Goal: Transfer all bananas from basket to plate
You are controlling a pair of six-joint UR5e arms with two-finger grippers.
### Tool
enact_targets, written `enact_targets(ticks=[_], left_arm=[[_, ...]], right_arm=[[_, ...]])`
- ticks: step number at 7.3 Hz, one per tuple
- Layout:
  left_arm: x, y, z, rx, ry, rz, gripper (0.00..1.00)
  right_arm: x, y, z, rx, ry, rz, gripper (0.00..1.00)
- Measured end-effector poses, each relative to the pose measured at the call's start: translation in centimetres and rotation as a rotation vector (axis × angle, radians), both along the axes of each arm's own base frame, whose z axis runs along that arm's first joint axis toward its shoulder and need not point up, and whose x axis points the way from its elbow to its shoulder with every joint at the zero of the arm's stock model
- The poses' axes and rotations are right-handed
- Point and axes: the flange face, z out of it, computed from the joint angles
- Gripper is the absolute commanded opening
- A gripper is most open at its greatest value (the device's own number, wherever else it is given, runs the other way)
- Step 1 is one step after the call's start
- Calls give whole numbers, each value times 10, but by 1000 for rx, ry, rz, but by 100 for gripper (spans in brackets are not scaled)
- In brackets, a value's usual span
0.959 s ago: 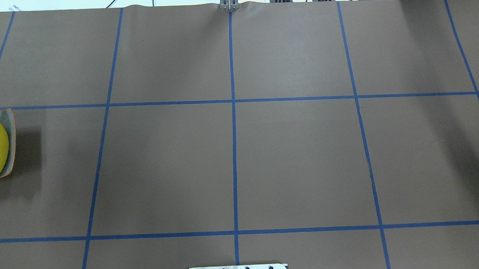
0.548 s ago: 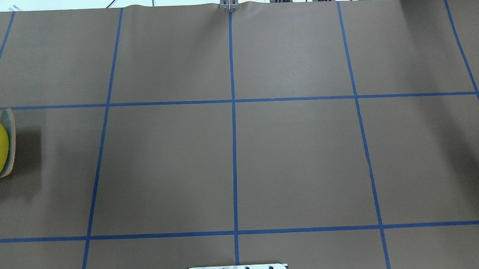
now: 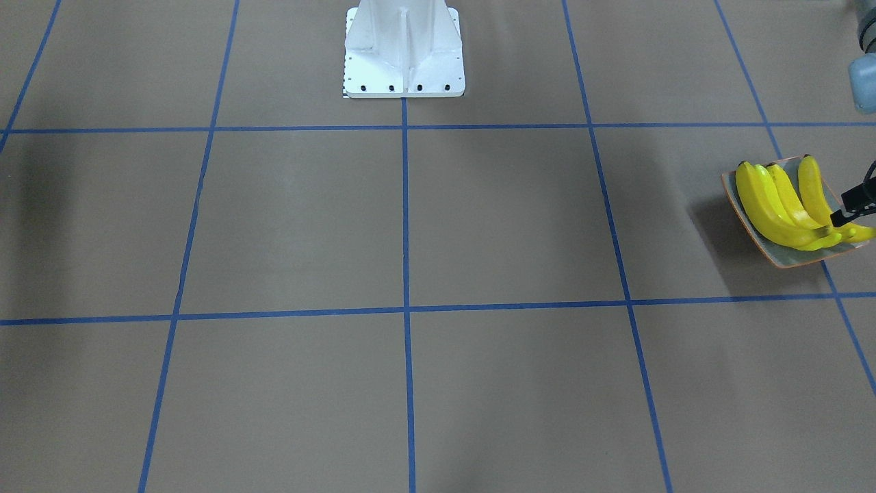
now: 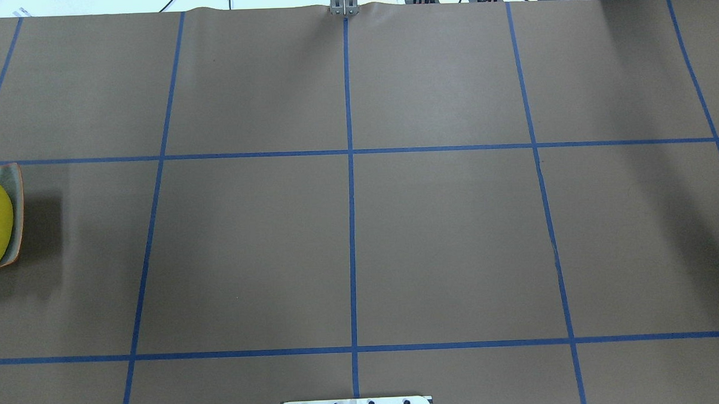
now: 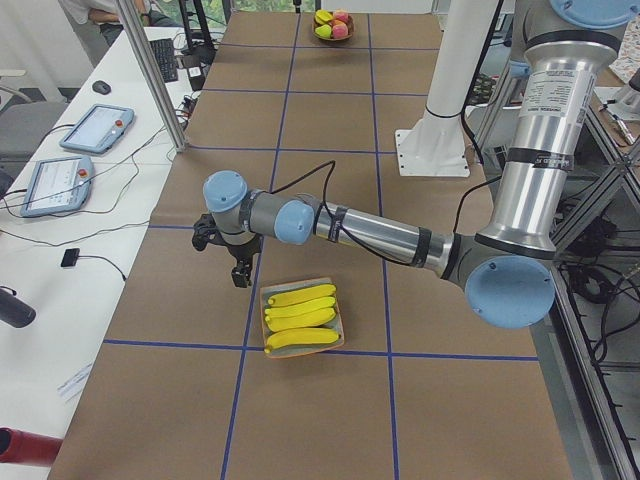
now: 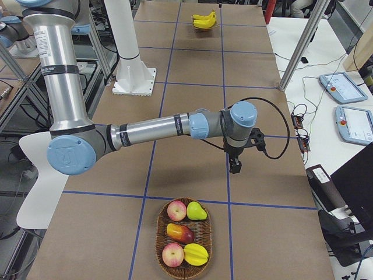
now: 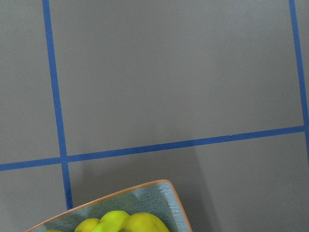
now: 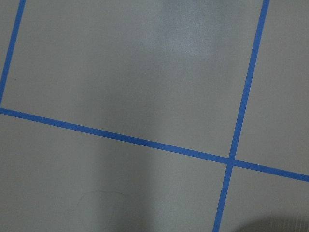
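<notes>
Four bananas (image 3: 773, 209) are lying in the plate (image 3: 780, 257), tips just beside the left gripper (image 5: 241, 274); whether its jaws are gripping, I cannot tell.

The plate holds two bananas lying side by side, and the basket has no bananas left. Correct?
Not quite: the plate holds four bananas, not two, as the exterior front-facing view shows. They do lie side by side, and the basket has no bananas left.

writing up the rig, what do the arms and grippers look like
Both the left arm and right arm are silver metal tubes with pale blue joint caps and black bands. The left gripper and right gripper are small and black, each fed by a looping black cable.
</notes>
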Motion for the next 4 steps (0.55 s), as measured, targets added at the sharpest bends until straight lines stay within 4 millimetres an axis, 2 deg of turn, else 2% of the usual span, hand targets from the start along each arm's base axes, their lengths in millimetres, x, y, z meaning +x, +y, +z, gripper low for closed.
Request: enact_targets(ticks=[4], left_arm=[[0,3,1,0,-1,1,100]], right_arm=[[7,7,4,-5,5,11,100]])
